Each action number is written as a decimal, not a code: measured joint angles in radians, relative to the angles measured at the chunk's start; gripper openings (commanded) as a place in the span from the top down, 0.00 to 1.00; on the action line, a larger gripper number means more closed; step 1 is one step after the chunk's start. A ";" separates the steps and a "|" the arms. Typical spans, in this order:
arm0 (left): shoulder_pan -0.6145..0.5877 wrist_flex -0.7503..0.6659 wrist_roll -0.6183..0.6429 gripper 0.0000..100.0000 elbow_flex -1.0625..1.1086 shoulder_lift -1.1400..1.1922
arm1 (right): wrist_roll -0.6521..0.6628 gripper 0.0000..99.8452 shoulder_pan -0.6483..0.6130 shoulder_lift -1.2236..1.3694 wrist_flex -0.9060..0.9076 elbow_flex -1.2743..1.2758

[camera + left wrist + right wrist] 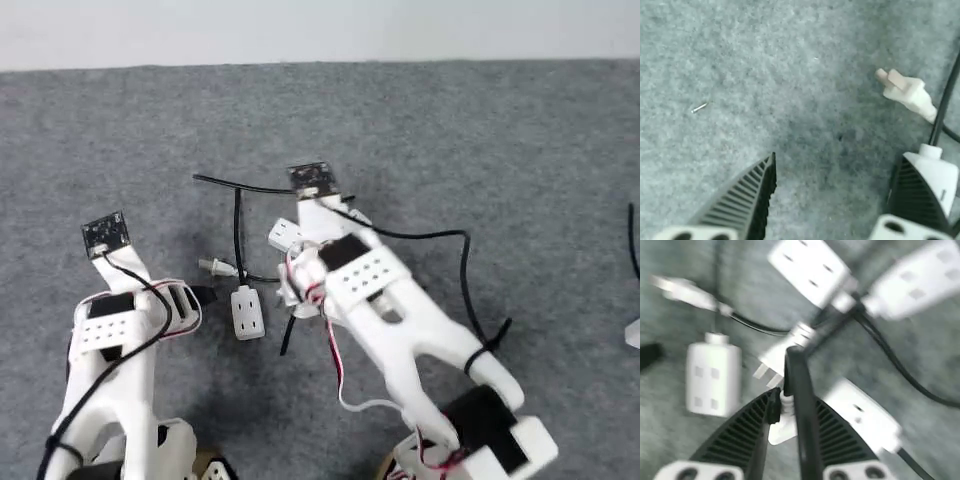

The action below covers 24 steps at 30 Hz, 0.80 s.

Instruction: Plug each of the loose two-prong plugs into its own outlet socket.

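Nearest, on the left of the grey mat [520,150], the left gripper [837,165] stood wide open and empty. One of its fingers [920,192] was just beside a white outlet block [247,312] lying to its right. Just beyond that block a loose white plug [215,267] lay flat, prongs pointing left, apart from every socket. Right of these, at the middle of the mat, the right gripper [784,390] was closed on a white piece [782,427] whose kind could not be told. A second plug [775,360] lay unplugged at its fingertips. Farther off lay more outlet blocks [285,235], and black cables [237,215] ran among them toward the far side.
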 measured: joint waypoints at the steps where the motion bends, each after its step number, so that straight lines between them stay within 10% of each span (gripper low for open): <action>1: -0.002 -0.011 0.000 0.66 -0.005 0.015 | 0.014 0.99 0.011 0.018 0.034 -0.017; 24: -0.002 -0.052 -0.031 0.66 -0.006 0.051 | 0.140 0.85 0.028 0.342 0.074 -0.238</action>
